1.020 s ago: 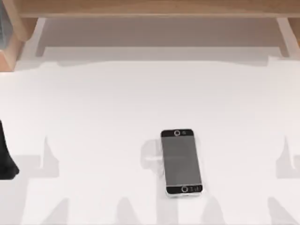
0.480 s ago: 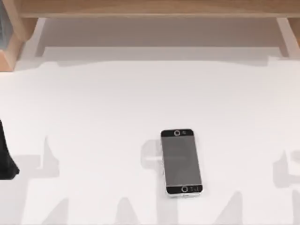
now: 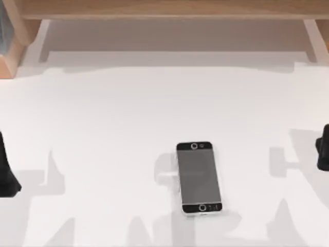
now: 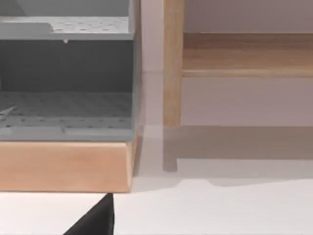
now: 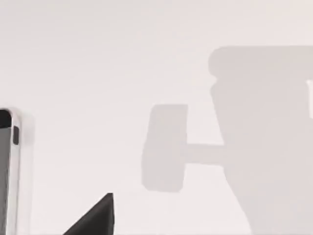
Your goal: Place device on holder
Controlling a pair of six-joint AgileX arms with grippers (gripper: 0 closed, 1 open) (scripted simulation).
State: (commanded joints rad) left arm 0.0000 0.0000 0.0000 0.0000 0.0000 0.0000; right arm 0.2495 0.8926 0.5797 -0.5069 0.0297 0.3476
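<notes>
The device (image 3: 199, 177) is a slim phone with a grey screen, black end bezels and silver edges. It lies flat on the white table, a little right of the middle and near the front. Its silver edge also shows in the right wrist view (image 5: 7, 171). My right gripper (image 3: 323, 148) is a dark shape at the table's right edge, well to the right of the device. At the left edge sits my left gripper (image 3: 6, 172), parked far from the device. The holder is out of view.
A wooden shelf frame (image 3: 164, 10) runs along the back of the table. A grey perforated unit on a wooden base (image 4: 66, 164) stands at the back left corner (image 3: 6, 49). The arms' shadows fall on the white tabletop (image 3: 128, 113).
My right arm has come into the top view at the right edge, and its shadow has slid left toward the device. The device and the left arm have not moved.
</notes>
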